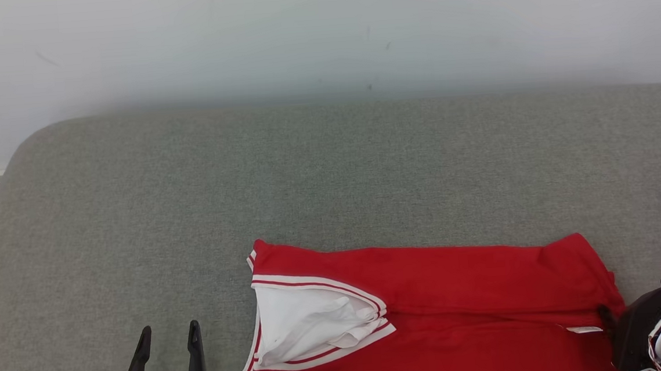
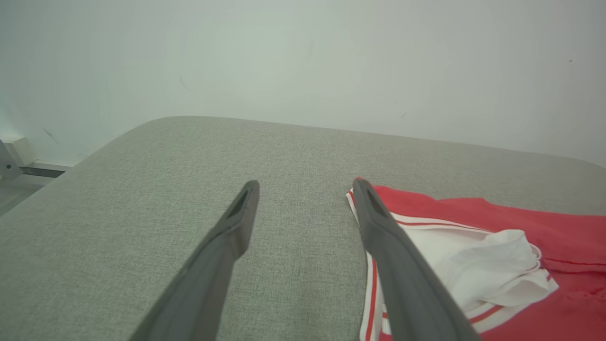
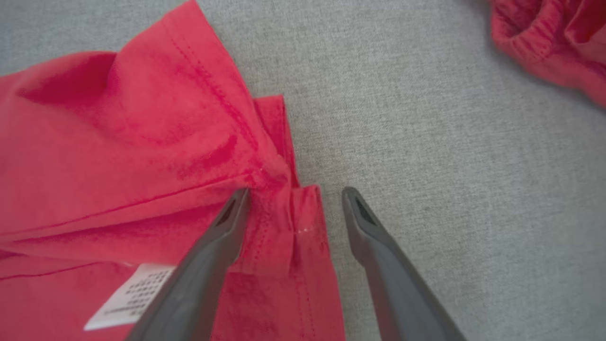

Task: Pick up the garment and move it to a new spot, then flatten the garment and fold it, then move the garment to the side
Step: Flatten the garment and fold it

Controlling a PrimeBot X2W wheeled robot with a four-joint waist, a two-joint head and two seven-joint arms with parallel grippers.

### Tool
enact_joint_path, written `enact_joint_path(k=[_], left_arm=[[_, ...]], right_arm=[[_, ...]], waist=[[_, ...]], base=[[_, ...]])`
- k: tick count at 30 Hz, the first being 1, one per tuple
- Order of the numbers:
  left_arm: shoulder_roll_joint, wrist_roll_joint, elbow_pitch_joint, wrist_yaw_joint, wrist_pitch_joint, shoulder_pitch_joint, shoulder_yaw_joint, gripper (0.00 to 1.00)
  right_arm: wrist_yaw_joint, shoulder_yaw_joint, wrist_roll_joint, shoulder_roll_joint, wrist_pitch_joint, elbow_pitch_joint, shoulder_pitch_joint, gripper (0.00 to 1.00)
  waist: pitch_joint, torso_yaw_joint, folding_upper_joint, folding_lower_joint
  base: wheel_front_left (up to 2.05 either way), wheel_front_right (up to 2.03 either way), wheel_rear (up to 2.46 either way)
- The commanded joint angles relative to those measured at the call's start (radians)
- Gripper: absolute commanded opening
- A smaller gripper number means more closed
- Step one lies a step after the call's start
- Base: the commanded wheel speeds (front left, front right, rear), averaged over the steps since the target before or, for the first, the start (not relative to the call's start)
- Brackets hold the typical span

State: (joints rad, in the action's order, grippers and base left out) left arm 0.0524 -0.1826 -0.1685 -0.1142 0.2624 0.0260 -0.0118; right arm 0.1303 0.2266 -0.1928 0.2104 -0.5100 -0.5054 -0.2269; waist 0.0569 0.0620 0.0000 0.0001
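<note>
Left claw [image 1: 169, 328] and right claw [image 3: 296, 192] wide, empty; garment [image 1: 460, 293] partly beyond lower edge.

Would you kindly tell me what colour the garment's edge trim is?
White trim with thin red stripes; head view.
</note>
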Motion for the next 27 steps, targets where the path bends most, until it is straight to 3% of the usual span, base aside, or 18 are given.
enact_joint_path(k=[1, 20, 22, 23, 25, 26, 27], left_arm=[[-0.002, 0.006, -0.002, -0.001, 0.003, -0.012, -0.002, 1.00], [-0.002, 0.012, -0.018, -0.007, 0.003, -0.017, -0.003, 1.00], [-0.002, 0.011, -0.020, -0.008, 0.003, -0.018, -0.002, 1.00], [-0.003, 0.011, -0.021, -0.008, 0.003, -0.017, -0.001, 1.00], [-0.003, 0.011, -0.023, -0.009, 0.003, -0.015, 0.000, 1.00], [-0.003, 0.011, -0.023, -0.009, 0.003, -0.013, 0.001, 1.00], [-0.003, 0.011, -0.024, -0.009, 0.003, -0.012, 0.001, 1.00]], right_arm=[[0.000, 0.003, -0.007, 0.006, 0.007, -0.015, -0.012, 1.00], [0.004, -0.004, -0.050, -0.038, -0.038, -0.168, -0.043, 1.00], [0.004, -0.008, -0.055, -0.042, -0.047, -0.175, -0.040, 0.72], [0.004, -0.008, -0.056, -0.042, -0.047, -0.177, -0.038, 0.49], [0.004, -0.012, -0.054, -0.037, -0.040, -0.176, -0.035, 0.23], [0.003, -0.011, -0.056, -0.032, -0.031, -0.175, -0.033, 0.00], [0.001, -0.011, -0.057, -0.028, -0.028, -0.176, -0.031, 0.00]], waist=[[0.008, 0.010, 0.0000, -0.0001], [0.011, 0.053, 0.0000, -0.0001], [0.009, 0.055, 0.0000, -0.0001], [0.007, 0.056, 0.0000, -0.0001], [0.005, 0.058, 0.0000, -0.0001], [0.003, 0.059, 0.0000, -0.0001], [0.002, 0.060, 0.0000, -0.0001]], base=[[0.00, 0.00, 0.00], [0.00, 0.00, 0.00], [0.00, 0.00, 0.00], [0.00, 0.00, 0.00], [0.00, 0.00, 0.00], [0.00, 0.00, 0.00], [0.00, 0.00, 0.00]])
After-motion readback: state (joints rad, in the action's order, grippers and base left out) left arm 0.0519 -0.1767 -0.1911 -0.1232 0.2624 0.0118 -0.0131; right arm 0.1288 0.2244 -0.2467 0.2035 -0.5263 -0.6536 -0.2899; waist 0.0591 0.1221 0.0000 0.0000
